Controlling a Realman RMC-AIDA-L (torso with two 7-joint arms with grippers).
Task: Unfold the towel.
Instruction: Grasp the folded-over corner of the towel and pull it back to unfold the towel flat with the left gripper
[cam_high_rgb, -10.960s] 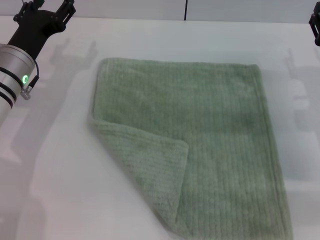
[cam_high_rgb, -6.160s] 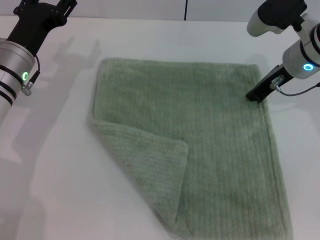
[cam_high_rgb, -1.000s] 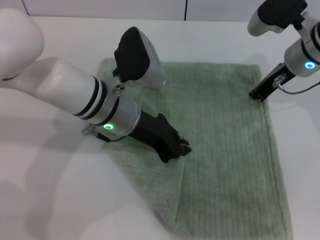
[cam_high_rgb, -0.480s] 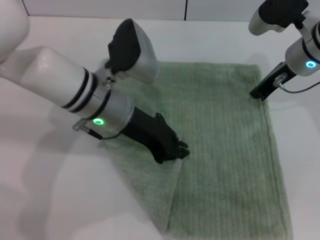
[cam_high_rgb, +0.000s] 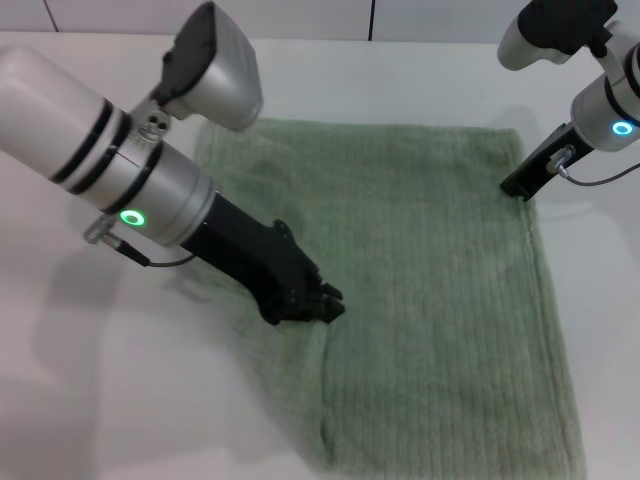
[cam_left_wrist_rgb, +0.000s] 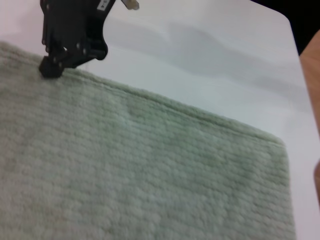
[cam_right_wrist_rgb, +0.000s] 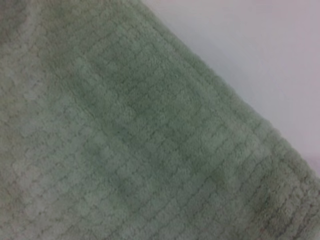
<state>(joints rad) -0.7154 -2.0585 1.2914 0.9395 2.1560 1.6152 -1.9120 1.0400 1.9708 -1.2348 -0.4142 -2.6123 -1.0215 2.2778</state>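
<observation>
The sage-green towel (cam_high_rgb: 440, 270) lies flat on the white table, with its near-left corner folded over as a flap (cam_high_rgb: 290, 385). My left gripper (cam_high_rgb: 318, 305) is shut on the flap's corner, low over the towel's left half. My right gripper (cam_high_rgb: 515, 187) is shut and rests its tip on the towel's far-right edge. The left wrist view shows the towel (cam_left_wrist_rgb: 140, 170) with the right gripper (cam_left_wrist_rgb: 50, 67) on its hem. The right wrist view shows only towel (cam_right_wrist_rgb: 125, 140) and table.
The white table (cam_high_rgb: 100, 400) runs all around the towel, with bare surface to the left and at the near left. My left arm's thick body (cam_high_rgb: 110, 150) reaches over the towel's far-left corner. A dark seam in the back wall (cam_high_rgb: 372, 18) is behind the table.
My left gripper has moved to the right and nearer, taken the flap's corner and drawn it to the left, so the flap has narrowed and its edge has shifted left. The right gripper has come down onto the towel's far-right edge.
</observation>
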